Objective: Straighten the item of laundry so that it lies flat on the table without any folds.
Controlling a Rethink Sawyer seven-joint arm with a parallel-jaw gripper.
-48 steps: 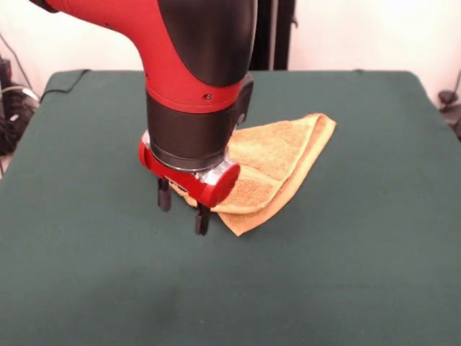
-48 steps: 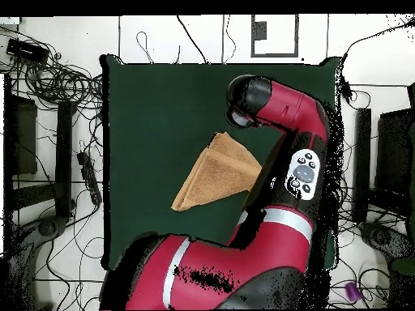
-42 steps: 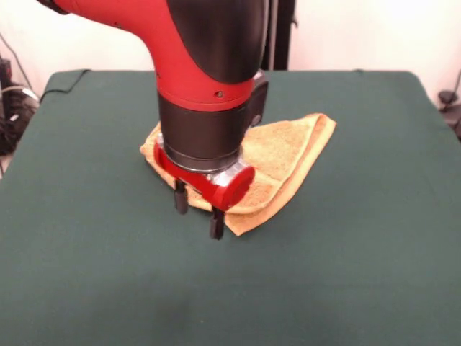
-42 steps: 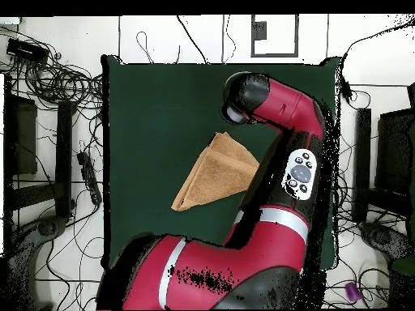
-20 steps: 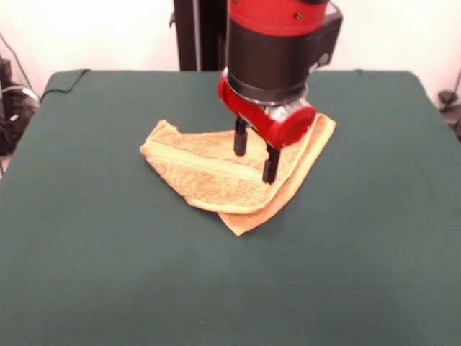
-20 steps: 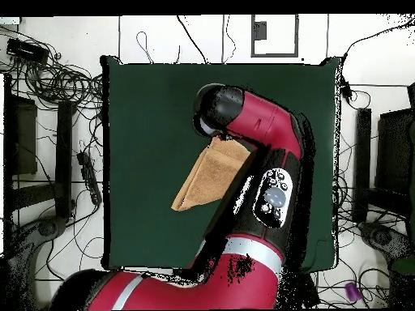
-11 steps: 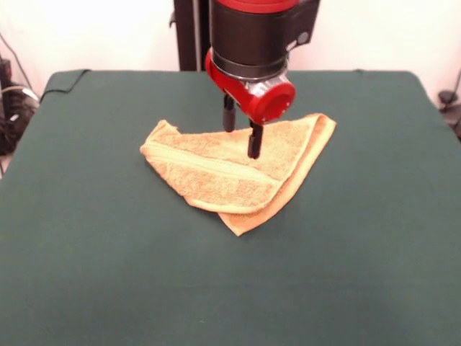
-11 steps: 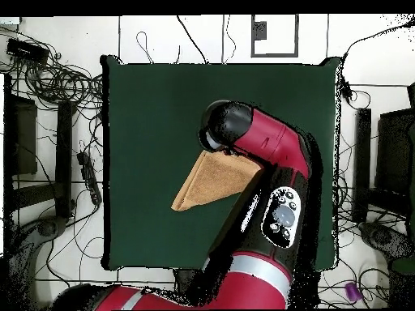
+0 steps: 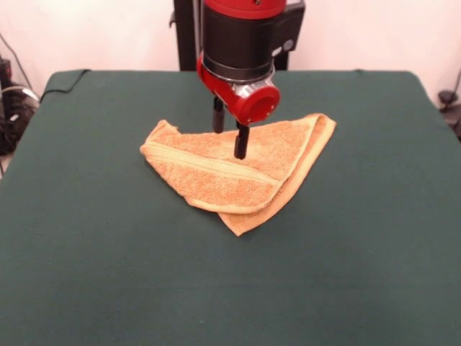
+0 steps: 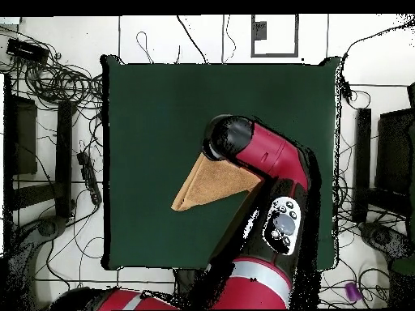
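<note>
The orange-tan towel lies folded over into a rough triangle on the dark green table, a little beyond its middle. A woven band runs across the top layer, and a lower layer sticks out at the near point. My gripper hangs over the towel's far middle part. Its two black fingers stand apart with nothing between them, tips well above the cloth. In the overhead view the red arm's wrist hides the gripper and the towel's upper corner; the rest of the towel shows on the table.
The black pedestal stands behind the table's far edge. Cables and dark equipment lie on the floor round the table. A dark cable hangs over the far left corner.
My gripper has moved from beside the towel's near left edge, up and back, to over the towel's far middle. The towel's left corner now shows. The towel keeps its folded shape.
</note>
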